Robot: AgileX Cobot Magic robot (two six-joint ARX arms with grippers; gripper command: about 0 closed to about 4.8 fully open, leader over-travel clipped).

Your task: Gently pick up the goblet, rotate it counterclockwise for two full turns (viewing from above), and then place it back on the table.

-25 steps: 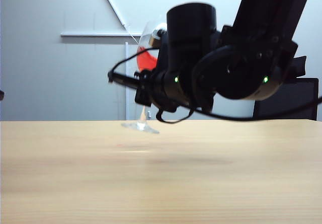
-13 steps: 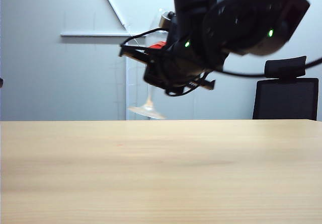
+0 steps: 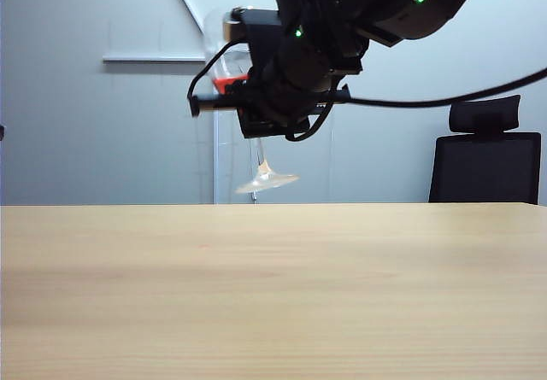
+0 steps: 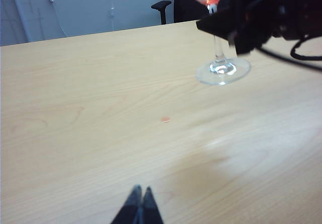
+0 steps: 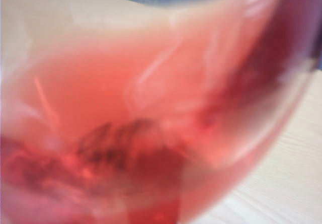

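Observation:
The goblet [image 3: 266,178], a clear stemmed glass holding red liquid, hangs in the air above the far part of the table [image 3: 273,295], its round foot slightly tilted. My right gripper [image 3: 256,122] is shut on its stem just under the bowl. In the left wrist view the goblet's foot [image 4: 223,72] and stem show beneath the black right gripper [image 4: 227,26]. The right wrist view is filled by the blurred red-filled bowl of the goblet [image 5: 141,113], which hides that gripper's fingers. My left gripper [image 4: 140,193] is shut and empty, low over the table [image 4: 75,108] and well apart from the goblet.
A black office chair [image 3: 485,165] stands behind the table at the right, against a grey wall. A black cable [image 3: 444,96] trails from the right arm toward the right. A small reddish speck [image 4: 165,119] lies on the tabletop.
The right gripper has risen with the goblet, carrying the foot from table level up into the air. The wrist has turned and the foot's tilt has changed.

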